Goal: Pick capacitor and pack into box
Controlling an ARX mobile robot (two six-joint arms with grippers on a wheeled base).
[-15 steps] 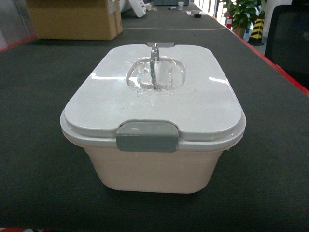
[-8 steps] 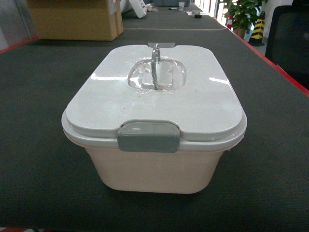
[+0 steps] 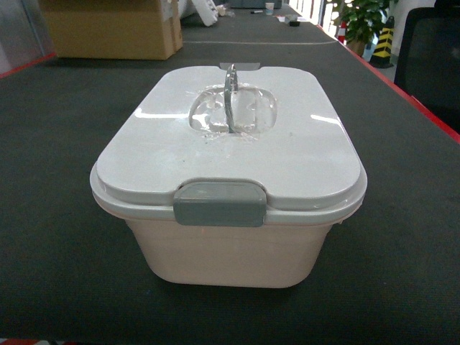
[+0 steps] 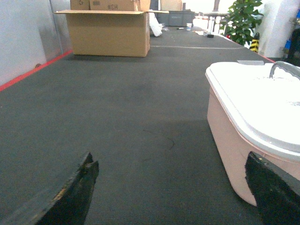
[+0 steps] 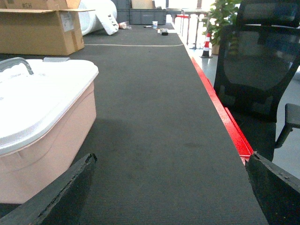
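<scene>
Right, both pincers gape empty; box (image 3: 228, 172) lidded, smooth, probably slippery and light; I'd grab its upright handle (image 3: 229, 97).

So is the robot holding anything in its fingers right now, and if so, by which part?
Nothing is held. Both grippers are open with only dark mat between their fingers: the left gripper beside the pale pink plastic box with its white lid, the right gripper on its other side.

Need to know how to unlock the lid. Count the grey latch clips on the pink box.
2. One latch clip sits shut on the near short side of the box. The top of a second shows at the far edge of the lid. None shows on the long sides.
</scene>
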